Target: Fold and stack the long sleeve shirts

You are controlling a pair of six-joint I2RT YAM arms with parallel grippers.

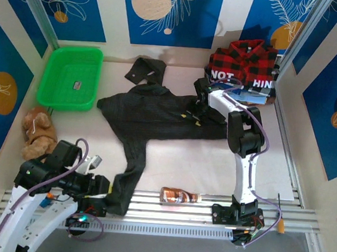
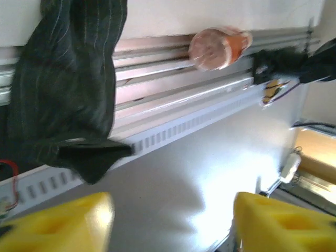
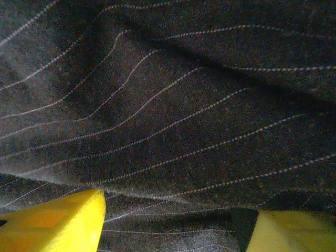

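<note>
**Sleeve hangs over the near edge**

Bare surface (image 1: 212, 165) lies lower right. The charcoal shirt (image 1: 158, 110) sprawls mid-frame, 1 sleeve (image 1: 125, 187) over the bottom rail (image 1: 208, 209); the plaid shirt (image 1: 245, 59) sits upper right. The left gripper (image 2: 170, 210) gapes empty; the right gripper (image 3: 176, 215) is spread over charcoal cloth.

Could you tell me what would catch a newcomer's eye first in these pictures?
The dark striped shirt sprawls across the middle of the table, one sleeve trailing over the near rail. A red-and-black plaid shirt lies at the far right corner, and a green basket sits far left.
</note>
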